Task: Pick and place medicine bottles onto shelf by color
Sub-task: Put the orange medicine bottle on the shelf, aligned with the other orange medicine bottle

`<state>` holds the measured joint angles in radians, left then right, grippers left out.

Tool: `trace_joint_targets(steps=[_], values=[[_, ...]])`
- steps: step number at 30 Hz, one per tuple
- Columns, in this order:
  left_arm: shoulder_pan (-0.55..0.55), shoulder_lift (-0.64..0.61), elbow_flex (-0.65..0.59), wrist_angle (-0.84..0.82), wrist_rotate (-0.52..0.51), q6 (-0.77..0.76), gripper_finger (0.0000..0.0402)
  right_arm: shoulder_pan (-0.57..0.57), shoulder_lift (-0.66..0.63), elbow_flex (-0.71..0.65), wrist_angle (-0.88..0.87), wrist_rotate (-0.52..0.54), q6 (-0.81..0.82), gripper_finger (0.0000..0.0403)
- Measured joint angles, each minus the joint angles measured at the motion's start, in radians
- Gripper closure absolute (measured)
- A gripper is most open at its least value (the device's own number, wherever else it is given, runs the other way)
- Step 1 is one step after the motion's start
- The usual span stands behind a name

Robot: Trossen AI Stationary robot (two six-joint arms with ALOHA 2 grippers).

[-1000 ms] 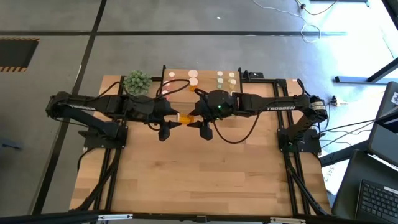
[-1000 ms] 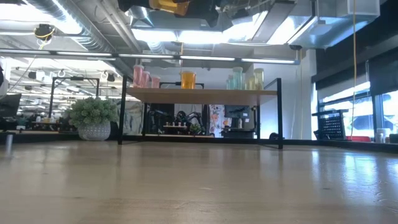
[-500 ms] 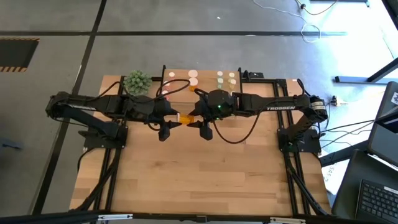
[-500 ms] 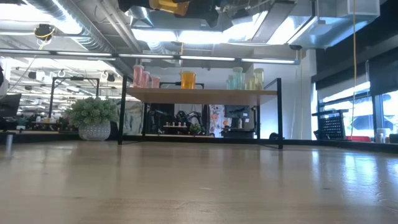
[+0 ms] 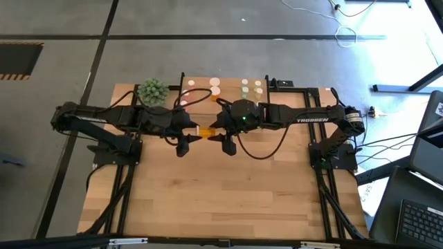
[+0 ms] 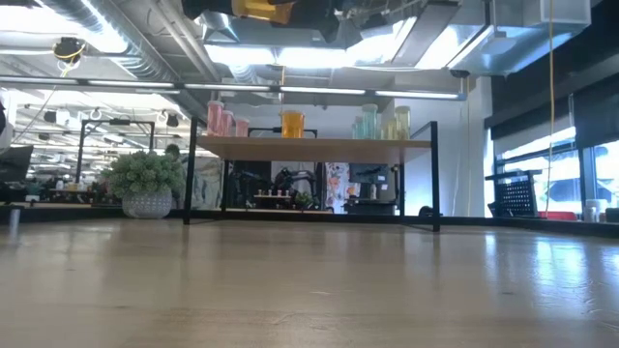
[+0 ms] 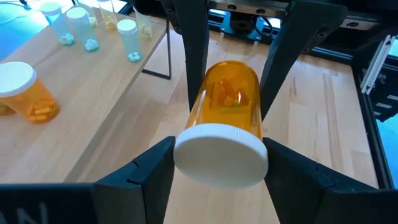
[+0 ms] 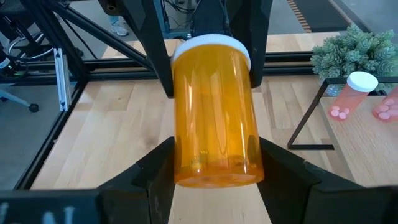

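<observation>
Hovering above the desk (image 5: 208, 194), the left end effector (image 5: 196, 129) and right end effector (image 5: 216, 131) both clasp one orange bottle (image 5: 205, 131) — apparently a mid-air handover. The shelf (image 6: 314, 147) already holds pink, orange and green bottles in groups — seemingly only this one remains.

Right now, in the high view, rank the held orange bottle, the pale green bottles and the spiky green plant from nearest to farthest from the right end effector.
1. Large orange bottle, between both end effectors
2. Pale green bottles, shelf's right end
3. Spiky green potted plant, far left
</observation>
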<state>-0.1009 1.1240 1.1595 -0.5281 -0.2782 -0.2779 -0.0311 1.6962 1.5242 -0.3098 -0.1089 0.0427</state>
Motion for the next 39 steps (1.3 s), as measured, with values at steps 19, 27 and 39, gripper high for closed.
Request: trace_joint_targets(steps=[19,27,39], values=[[-0.009,0.001,0.000,-0.037,0.055,0.181,0.0188,0.002,0.000,0.001,0.008,-0.008,0.003,0.0209],[-0.010,0.001,0.000,-0.037,0.052,0.190,0.0188,0.002,0.000,0.001,0.007,-0.004,0.001,0.0209],[-0.010,0.001,0.000,-0.037,0.069,0.289,0.0152,0.001,0.000,0.001,0.001,-0.005,0.002,0.0209]])
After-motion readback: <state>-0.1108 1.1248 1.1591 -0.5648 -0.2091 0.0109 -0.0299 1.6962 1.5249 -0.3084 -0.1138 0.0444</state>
